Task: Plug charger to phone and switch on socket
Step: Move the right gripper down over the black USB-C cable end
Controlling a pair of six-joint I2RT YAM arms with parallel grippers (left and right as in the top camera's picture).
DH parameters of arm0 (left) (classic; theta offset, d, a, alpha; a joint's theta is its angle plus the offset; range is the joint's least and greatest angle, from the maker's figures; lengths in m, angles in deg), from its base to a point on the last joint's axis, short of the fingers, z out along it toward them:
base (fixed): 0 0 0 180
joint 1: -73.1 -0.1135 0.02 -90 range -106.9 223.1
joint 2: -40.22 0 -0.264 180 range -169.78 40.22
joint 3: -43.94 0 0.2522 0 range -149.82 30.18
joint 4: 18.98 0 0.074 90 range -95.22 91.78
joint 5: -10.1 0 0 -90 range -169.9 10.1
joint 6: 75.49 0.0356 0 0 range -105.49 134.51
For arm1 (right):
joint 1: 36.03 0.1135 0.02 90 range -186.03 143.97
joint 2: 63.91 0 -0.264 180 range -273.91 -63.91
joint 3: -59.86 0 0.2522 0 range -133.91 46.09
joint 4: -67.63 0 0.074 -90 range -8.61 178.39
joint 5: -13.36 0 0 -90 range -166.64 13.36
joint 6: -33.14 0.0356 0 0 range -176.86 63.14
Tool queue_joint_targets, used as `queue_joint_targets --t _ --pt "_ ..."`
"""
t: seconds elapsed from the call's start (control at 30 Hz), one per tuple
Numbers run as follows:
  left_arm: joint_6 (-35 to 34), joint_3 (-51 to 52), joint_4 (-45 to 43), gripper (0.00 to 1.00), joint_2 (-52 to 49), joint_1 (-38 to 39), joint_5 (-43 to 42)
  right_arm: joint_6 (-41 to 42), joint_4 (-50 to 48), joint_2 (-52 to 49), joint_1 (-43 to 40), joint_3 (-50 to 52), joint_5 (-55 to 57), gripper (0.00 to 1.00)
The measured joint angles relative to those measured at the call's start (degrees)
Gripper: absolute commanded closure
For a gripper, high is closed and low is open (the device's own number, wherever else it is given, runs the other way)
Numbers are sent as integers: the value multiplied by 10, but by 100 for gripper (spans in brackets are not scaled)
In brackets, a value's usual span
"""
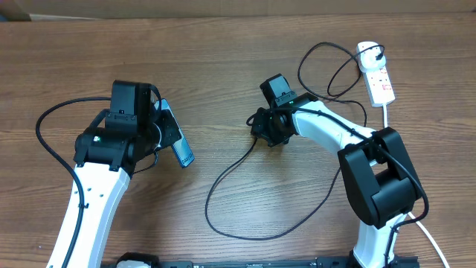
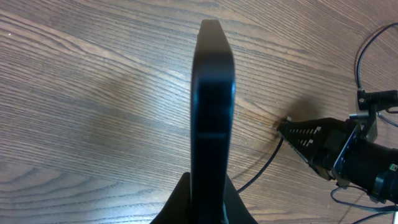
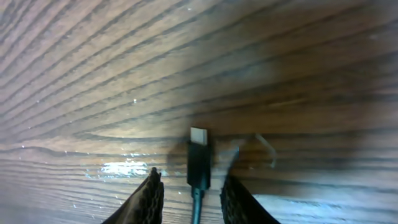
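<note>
While the left gripper (image 1: 158, 128) clamps the phone (image 1: 175, 135), the right gripper (image 1: 260, 130), to the phone's right, stands narrowly parted around the charger (image 3: 199, 163) tip lying on the table (image 1: 223, 67), pads clear of it; the socket (image 1: 379, 80) lies farther right of the phone.
</note>
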Motion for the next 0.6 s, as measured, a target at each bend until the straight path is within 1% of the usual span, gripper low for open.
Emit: queue_joint_targets --t 0.1,0.3,0.47,0.6 --pt "0 0 0 96 0 0 0 -1 -2 -2 0 -1 -3 81" --pt "0 0 0 96 0 0 0 0 -2 -4 0 -1 -3 85" --pt "0 0 0 96 0 0 0 -1 -2 -5 0 -1 -2 95" --pt "0 0 0 96 0 0 0 -3 -1 -6 0 -1 -3 96"
